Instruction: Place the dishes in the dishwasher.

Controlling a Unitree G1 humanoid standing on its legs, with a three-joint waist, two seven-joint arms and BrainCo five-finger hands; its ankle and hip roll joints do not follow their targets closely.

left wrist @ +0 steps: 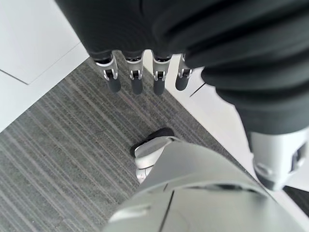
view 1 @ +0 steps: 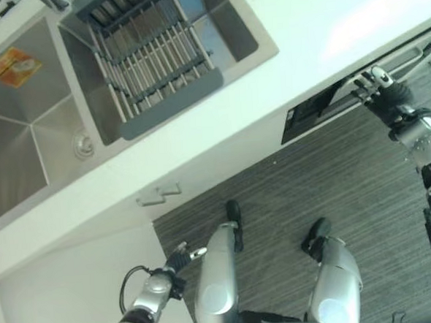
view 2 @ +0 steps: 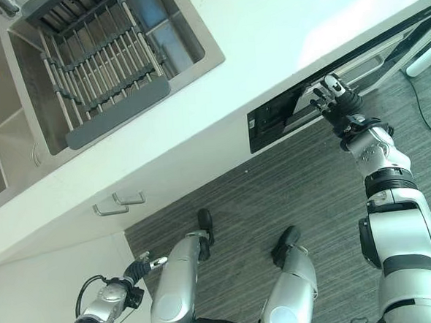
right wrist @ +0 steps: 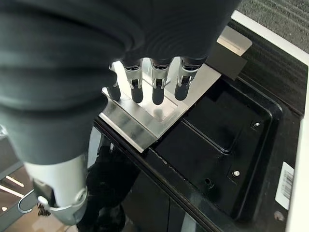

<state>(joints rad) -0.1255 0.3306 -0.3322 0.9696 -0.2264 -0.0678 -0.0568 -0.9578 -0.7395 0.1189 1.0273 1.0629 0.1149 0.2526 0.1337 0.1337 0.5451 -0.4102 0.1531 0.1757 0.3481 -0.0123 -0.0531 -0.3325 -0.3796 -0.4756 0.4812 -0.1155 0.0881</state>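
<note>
The dishwasher door (view 2: 279, 121) sits under the white counter at the right, opened a crack, with its dark interior showing. My right hand (view 2: 340, 106) reaches up to the door's top edge. In the right wrist view its fingers (right wrist: 157, 89) lie straight on the steel inner panel (right wrist: 145, 121) of the door, with the black detergent tray (right wrist: 217, 145) beside them. A grey dish rack (view 1: 158, 55) with bare bars rests across the sink (view 1: 17, 144). My left hand (view 1: 179, 260) hangs low by the white cabinet, fingers (left wrist: 136, 79) straight, holding nothing.
White counter (view 1: 324, 23) runs across the view above grey striped floor (view 1: 348, 182). A cabinet front with a bar handle (view 1: 159, 196) stands left of the dishwasher. An orange packet (view 1: 10, 66) is on the far wall of the left sink basin.
</note>
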